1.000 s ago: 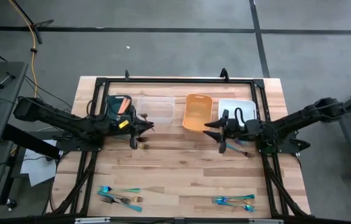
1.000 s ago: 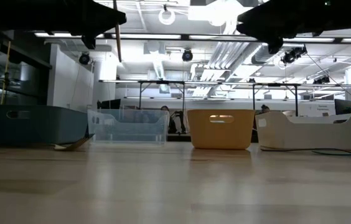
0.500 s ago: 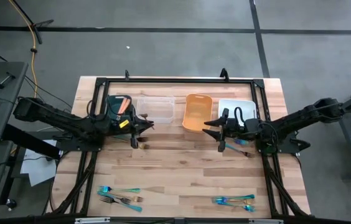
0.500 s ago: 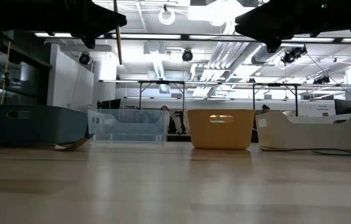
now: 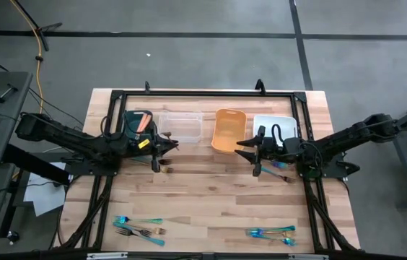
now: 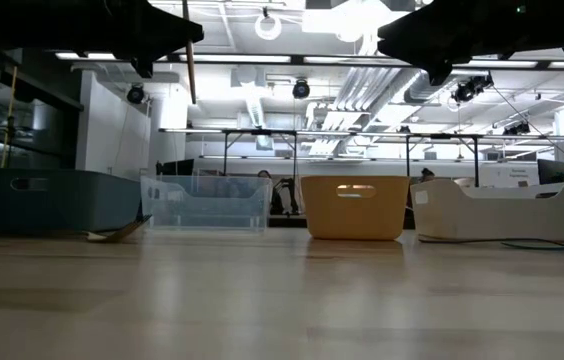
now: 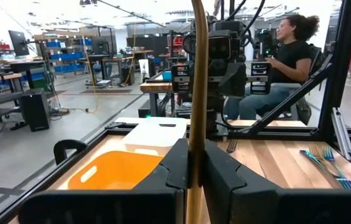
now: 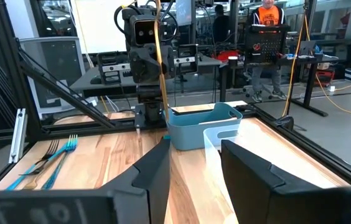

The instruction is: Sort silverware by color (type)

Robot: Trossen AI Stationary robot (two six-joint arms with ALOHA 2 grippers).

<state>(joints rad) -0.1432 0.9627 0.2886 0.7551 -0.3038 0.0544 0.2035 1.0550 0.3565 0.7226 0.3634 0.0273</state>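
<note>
My left gripper [image 5: 169, 147] hovers level in front of the clear bin [image 5: 182, 126], shut on a thin gold utensil [image 7: 197, 74] that stands upright; the right wrist view also shows the utensil [image 8: 159, 56]. My right gripper [image 8: 194, 155] faces it from in front of the white bin [image 5: 274, 127], open, with nothing between its fingers. Several teal and dark forks [image 5: 138, 225] lie flat near the table's front left, and more forks [image 5: 271, 232] lie at the front right. A few pieces of silverware [image 5: 283, 170] lie on the table under my right arm. My left gripper pinches the gold utensil's handle [image 7: 194, 146] between its two fingers, partway along its length. The fingers come level from the table's left and lie across the handle. The utensil stands upright, reaching above and below the fingers, clear of the table.
A row of bins stands at the far side: teal [image 6: 57, 200], clear [image 6: 205, 203], orange [image 6: 353, 207] and white [image 6: 492, 210]. The teal bin [image 5: 137, 123] holds orange pieces. A black frame [image 5: 189, 94] rims the table. A person [image 7: 287, 62] sits beyond the right side.
</note>
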